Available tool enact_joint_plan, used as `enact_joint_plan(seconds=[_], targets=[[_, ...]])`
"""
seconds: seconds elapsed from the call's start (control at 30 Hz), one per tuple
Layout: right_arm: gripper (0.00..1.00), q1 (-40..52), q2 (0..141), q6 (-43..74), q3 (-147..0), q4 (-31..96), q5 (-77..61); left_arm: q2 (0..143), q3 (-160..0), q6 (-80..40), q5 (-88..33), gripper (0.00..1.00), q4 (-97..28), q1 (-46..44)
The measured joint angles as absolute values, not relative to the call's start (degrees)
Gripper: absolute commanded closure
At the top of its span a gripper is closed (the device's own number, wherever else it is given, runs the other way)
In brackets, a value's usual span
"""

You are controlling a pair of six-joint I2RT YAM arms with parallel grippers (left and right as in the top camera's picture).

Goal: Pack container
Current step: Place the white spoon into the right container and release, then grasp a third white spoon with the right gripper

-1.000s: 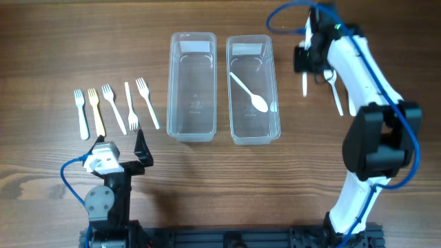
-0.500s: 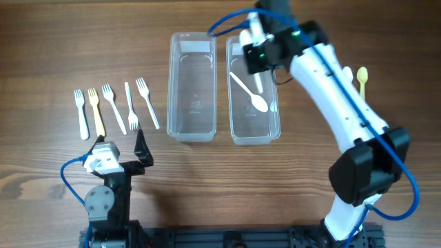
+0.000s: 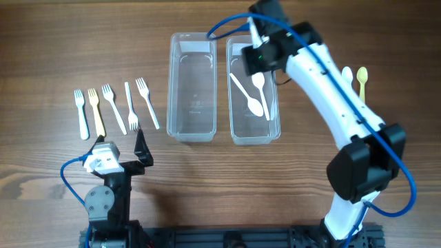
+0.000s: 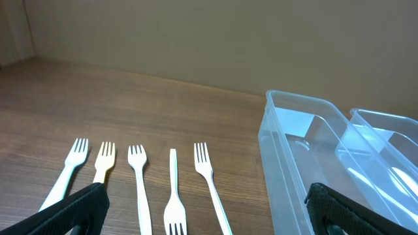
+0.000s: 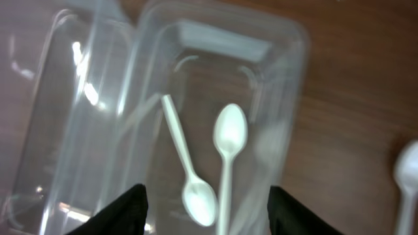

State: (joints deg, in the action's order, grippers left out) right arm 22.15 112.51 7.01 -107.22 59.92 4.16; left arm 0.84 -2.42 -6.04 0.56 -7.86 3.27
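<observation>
Lying in a row at the left of the wooden table are five plastic forks, four white and the second one yellow. Four are laid with tines away from the robot, while the fourth fork is turned the other way. Just below them the left gripper is held well above the table, its fingers spread wide and closed on nothing.

To the right of the forks, two clear rectangular containers are set side by side. The left container is placed nearest the forks. In the right container two white spoons are laid. The slanted spoon is turned with its bowl toward the robot, and the straight spoon just beside it has its bowl at the far end. Whether they touch cannot be told.

The right gripper is hung above the far end of this container, its fingers parted and gripping nothing. Further right, on the bare table, a white spoon, partly hidden by the arm, and a yellow spoon are laid side by side.
</observation>
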Motion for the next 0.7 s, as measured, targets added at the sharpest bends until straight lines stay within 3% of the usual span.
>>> enact_joint_plan(seconds=[0.13, 0.33, 0.4, 0.7], targets=[[0.38, 13.5, 112.2, 5.6, -113.3, 66.3, 6.5, 0.8, -2.4, -6.0, 0.6, 0.0, -7.9, 3.3], [0.4, -1.8, 112.2, 2.4, -112.3, 69.7, 8.0, 0.8, -2.4, -6.0, 0.6, 0.0, -7.9, 3.3], [0.43, -4.2, 112.2, 0.4, -110.4, 67.7, 8.0, 0.8, -2.4, -6.0, 0.6, 0.0, -7.9, 3.3], [0.42, -7.7, 112.3, -8.2, -92.0, 53.3, 5.0, 0.8, -2.4, -6.0, 0.6, 0.0, -7.9, 3.2]])
